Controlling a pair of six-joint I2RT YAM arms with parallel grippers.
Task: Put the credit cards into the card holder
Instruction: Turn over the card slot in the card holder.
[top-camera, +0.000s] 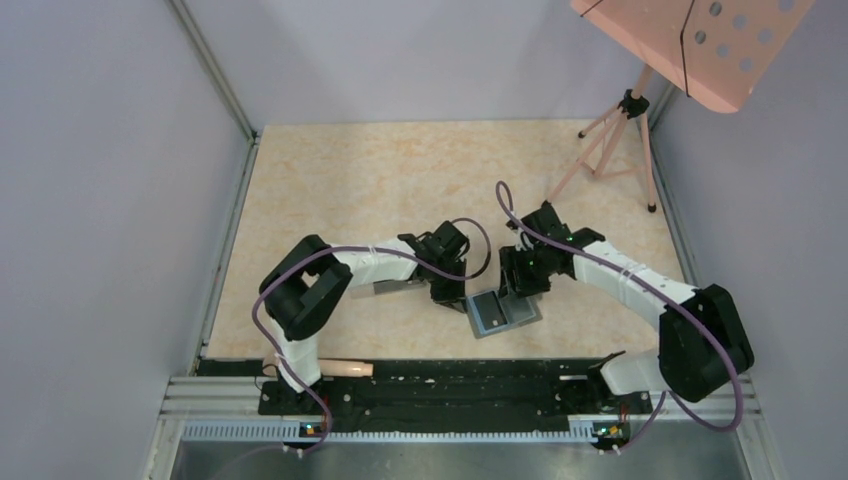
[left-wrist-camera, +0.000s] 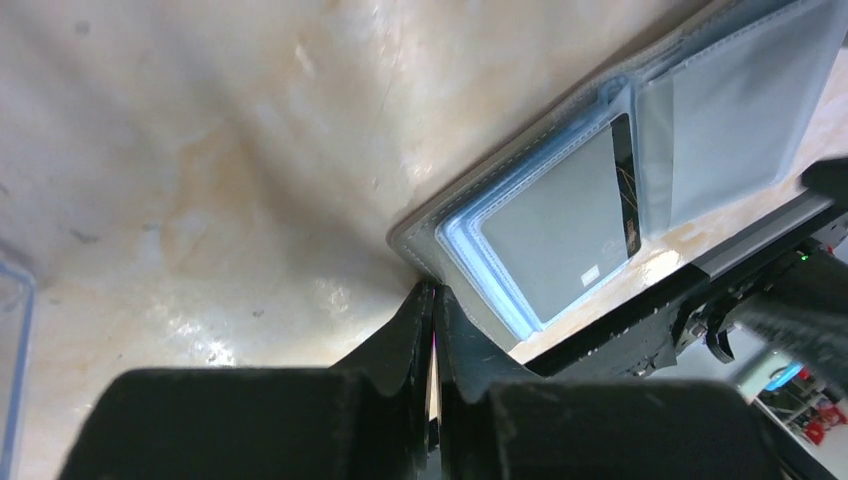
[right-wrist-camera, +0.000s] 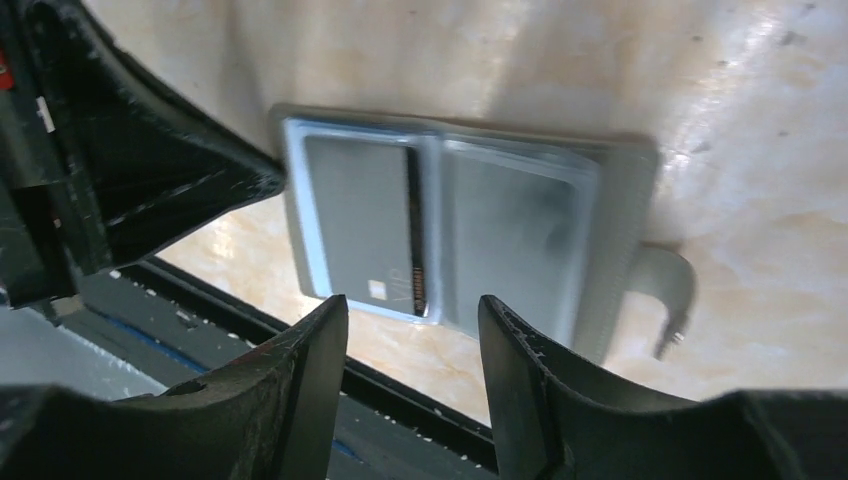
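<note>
While the left end effector (left-wrist-camera: 433, 297) has its jaws pressed together with no gap, its tips meet the near rim of the card holder (left-wrist-camera: 600, 190), at the corner just ahead of them. Whether they pinch that rim or only press it to the desk (top-camera: 380, 180) I cannot tell. To its far left, a clear plastic edge (left-wrist-camera: 10, 350) shows.

The card holder lies open and flat between the two end effectors. One credit card (right-wrist-camera: 355, 215) sits inside the clear sleeve on the half nearer the left end effector, with a dark strip showing along its inner edge. The other half looks empty.

The right end effector (right-wrist-camera: 412, 302) hovers just above the holder with its jaws moderately apart and nothing between them.

I judge this card's insertion done, or nearly so. No other loose card is visible. The next move would be for the right end effector to fetch another card, if any remain, while the left steadies the holder. A thin card calls for a low, edge-on grip.
</note>
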